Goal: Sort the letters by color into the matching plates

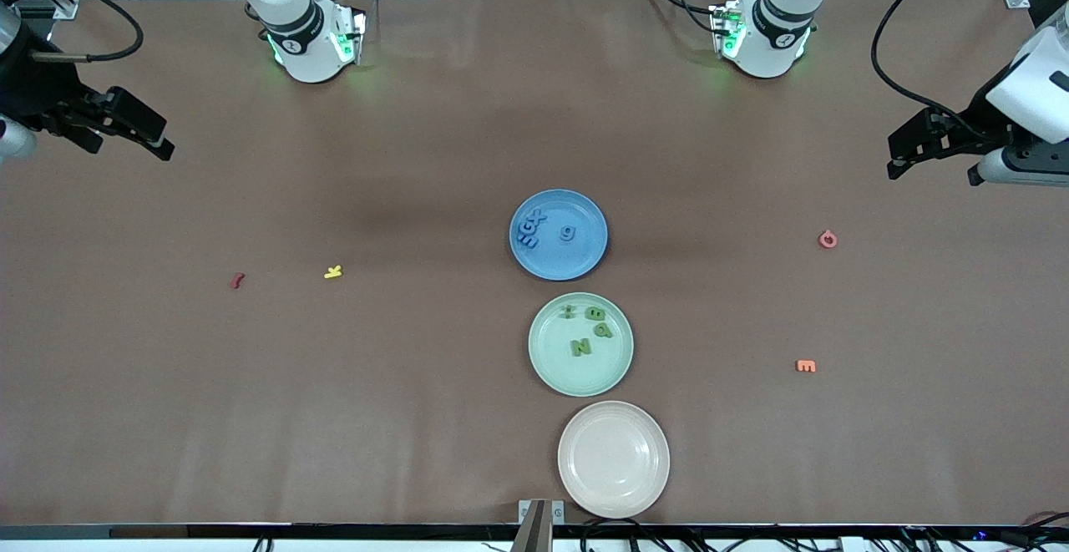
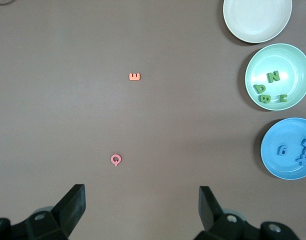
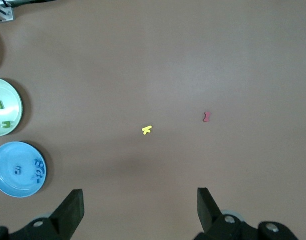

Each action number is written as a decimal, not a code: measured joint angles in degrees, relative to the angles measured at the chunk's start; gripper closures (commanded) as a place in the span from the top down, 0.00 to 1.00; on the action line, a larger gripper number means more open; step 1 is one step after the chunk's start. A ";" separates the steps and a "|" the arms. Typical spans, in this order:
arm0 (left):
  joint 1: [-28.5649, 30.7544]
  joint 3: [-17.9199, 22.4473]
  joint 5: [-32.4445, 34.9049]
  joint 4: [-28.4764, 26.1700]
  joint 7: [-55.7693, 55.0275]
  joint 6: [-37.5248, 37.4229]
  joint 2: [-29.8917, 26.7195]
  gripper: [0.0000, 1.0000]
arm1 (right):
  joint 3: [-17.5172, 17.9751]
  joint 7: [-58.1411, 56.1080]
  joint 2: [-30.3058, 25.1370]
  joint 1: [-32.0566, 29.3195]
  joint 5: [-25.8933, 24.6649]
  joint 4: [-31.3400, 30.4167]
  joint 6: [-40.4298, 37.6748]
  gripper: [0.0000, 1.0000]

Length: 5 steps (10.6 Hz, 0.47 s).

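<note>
So the blue letters (image 1: pixel 541 229) are all sitting in the blue plate (image 1: pixel 585 261), three bunched against the rim toward the right arm's end and one alone near the middle, and the green letters (image 1: pixel 589 329) are in the mint green plate (image 1: pixel 547 360), which is just nearer the front camera than the blue plate. Looks to me like the sort is basically done, so the best move now is honestly not touching anything. The yellow k (image 1: pixel 333 271) and red letter (image 1: pixel 237 281) lie well off from the blue plate toward the right arm's end, the pink letter (image 1: pixel 827 239) and orange letter (image 1: pixel 805 365) toward the left arm's end, and the beige plate (image 1: pixel 614 498), next in the row after the green one, is bare. None of those belong anywhere, so leave them. Your left gripper (image 1: pixel 910 151) and right gripper (image 1: pixel 142 130) both hang spread wide and holding nothing, over the table's two ends. Just double-check that you count four in each plate before calling it.
</note>
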 measured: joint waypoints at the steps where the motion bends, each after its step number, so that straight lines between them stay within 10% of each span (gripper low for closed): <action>1: -0.06 -0.10 0.00 0.00 0.00 0.00 -0.11 1.00 | 0.10 -1.66 -0.26 0.03 -0.35 0.02 -0.33 1.00; 5: -0.10 -0.12 0.00 0.00 0.00 -0.06 -0.25 1.00 | -0.26 -8.21 -1.51 0.01 -0.85 0.94 -1.63 1.00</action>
